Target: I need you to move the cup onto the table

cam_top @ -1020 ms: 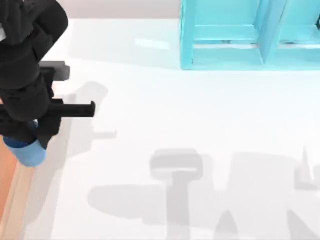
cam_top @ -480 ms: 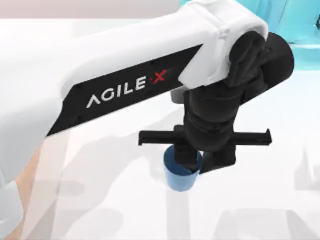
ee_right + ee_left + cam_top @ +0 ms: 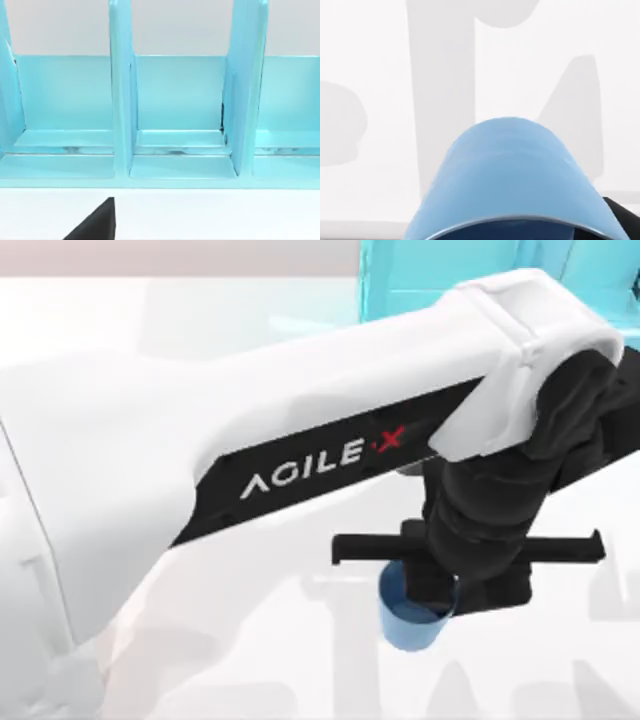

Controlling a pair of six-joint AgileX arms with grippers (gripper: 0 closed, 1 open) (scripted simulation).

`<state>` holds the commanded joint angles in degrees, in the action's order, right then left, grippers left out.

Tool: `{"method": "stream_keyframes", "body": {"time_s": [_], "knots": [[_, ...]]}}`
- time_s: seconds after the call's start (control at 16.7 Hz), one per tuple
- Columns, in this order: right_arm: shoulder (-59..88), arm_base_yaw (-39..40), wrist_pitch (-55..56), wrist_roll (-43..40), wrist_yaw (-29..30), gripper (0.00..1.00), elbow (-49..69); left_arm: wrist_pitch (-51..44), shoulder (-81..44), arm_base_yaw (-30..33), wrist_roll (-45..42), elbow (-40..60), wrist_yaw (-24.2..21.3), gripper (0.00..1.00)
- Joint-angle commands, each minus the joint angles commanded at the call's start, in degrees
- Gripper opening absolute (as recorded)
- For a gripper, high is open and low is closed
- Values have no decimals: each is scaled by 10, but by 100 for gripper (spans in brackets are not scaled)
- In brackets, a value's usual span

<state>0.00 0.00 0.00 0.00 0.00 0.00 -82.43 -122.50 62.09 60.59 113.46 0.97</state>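
Observation:
The blue cup (image 3: 412, 620) hangs under my left gripper (image 3: 426, 592), which is shut on its rim. My left arm reaches across from the left, so cup and gripper are over the white table (image 3: 300, 675), right of the middle and near the front. In the left wrist view the cup (image 3: 512, 172) is close up, with the table (image 3: 370, 50) behind it. Whether the cup's base touches the table cannot be told. A dark tip of my right gripper (image 3: 97, 225) sits at the picture's edge in the right wrist view.
A turquoise shelf unit (image 3: 420, 275) stands at the back right of the table. The right wrist view faces its open compartments (image 3: 175, 100). Grey shadows of the arms lie on the table near the front.
My left arm has carried the cup from the left edge of the table across to right of the middle. In the last half second it went a little farther right.

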Motion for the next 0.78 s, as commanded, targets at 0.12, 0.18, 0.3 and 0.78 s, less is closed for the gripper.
{"method": "stream_keyframes", "body": {"time_s": [0.12, 0.18, 0.3, 0.78], "knots": [[0, 0, 0, 0, 0, 100, 0, 9, 2, -3, 1, -9, 0, 0], [0, 0, 0, 0, 0, 100, 0, 22, 4, -5, 2, -22, 1, 0], [0, 0, 0, 0, 0, 100, 0, 51, 6, -6, 0, -56, 1, 0], [0, 0, 0, 0, 0, 100, 0, 152, 13, -7, -8, -166, 1, 0]]}}
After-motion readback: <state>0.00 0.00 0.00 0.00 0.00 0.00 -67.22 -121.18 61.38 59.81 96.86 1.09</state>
